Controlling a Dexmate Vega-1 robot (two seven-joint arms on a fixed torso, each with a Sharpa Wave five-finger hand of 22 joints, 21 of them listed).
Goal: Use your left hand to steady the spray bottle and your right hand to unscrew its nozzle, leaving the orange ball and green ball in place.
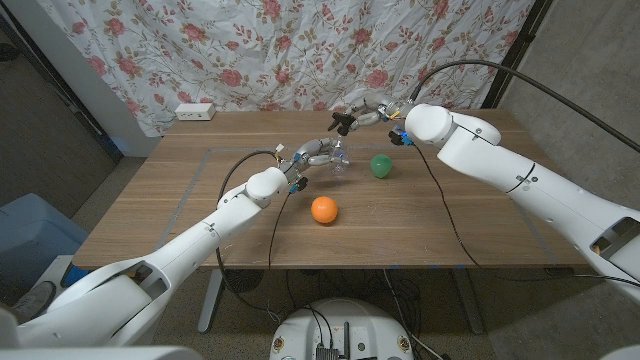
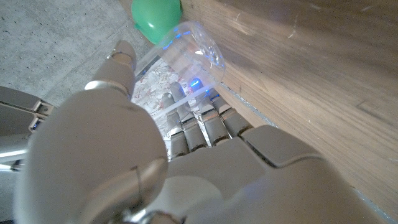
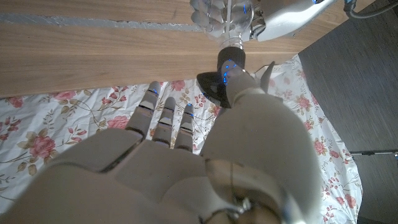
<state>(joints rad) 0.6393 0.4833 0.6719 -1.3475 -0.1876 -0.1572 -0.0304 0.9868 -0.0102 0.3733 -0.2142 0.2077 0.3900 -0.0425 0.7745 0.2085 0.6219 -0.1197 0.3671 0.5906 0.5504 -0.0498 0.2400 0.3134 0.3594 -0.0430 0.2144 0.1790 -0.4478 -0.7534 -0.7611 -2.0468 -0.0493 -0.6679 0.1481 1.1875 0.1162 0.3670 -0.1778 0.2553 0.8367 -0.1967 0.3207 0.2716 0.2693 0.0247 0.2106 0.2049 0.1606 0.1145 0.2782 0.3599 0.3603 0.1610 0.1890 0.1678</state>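
A clear spray bottle (image 1: 340, 161) is held upright above the middle of the wooden table (image 1: 200, 220). My left hand (image 1: 312, 153) grips its body from the side, and the left wrist view shows the bottle (image 2: 186, 55) between thumb and fingers of that hand (image 2: 205, 155). My right hand (image 1: 372, 113) comes in from above and pinches the black nozzle (image 1: 346, 122) at the bottle's top. In the right wrist view the nozzle (image 3: 214, 87) sits at the bottle's neck against the thumb of my right hand (image 3: 186, 162). The green ball (image 1: 381, 165) lies just right of the bottle, and the orange ball (image 1: 324, 209) lies nearer me.
A white power strip (image 1: 194, 111) lies at the table's far left edge in front of a floral curtain (image 1: 300, 50). Black cables hang from both arms over the table. A blue bin (image 1: 25, 240) stands on the floor to the left.
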